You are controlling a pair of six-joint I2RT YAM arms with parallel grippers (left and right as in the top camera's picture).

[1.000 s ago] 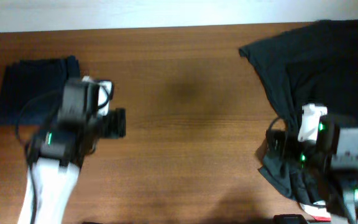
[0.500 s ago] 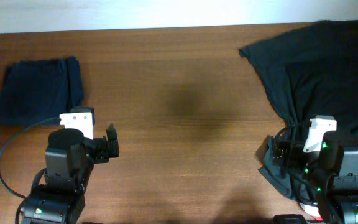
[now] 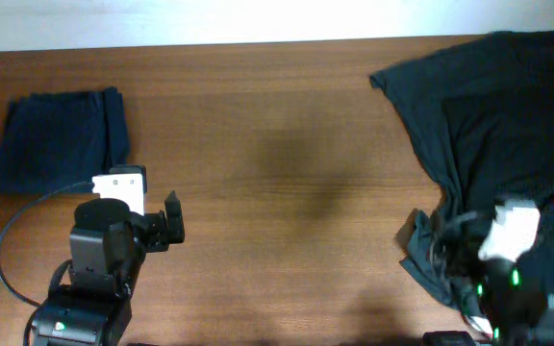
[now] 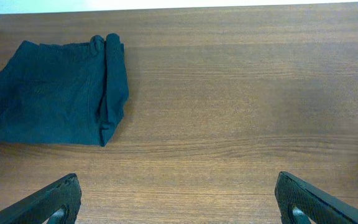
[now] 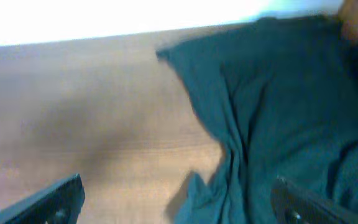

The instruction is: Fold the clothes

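A folded navy blue trouser-like piece (image 3: 56,139) lies at the table's far left; it also shows in the left wrist view (image 4: 55,93). A large charcoal-black T-shirt (image 3: 493,125) lies crumpled at the right; it also shows in the right wrist view (image 5: 278,118). My left gripper (image 4: 179,199) is open and empty over bare wood, near the front left (image 3: 173,219). My right gripper (image 5: 179,199) is open and empty, its fingers astride the shirt's lower edge. In the overhead view the right arm (image 3: 508,274) sits blurred over the shirt's front corner.
The wooden table (image 3: 277,173) has a pale wall strip along its far edge. A small red-and-white object (image 3: 477,322) peeks out at the front right edge beside the right arm.
The left arm pulled back toward the front edge, away from the trousers, then stayed still. The right arm also drew back toward the front edge and is still moving, blurred.
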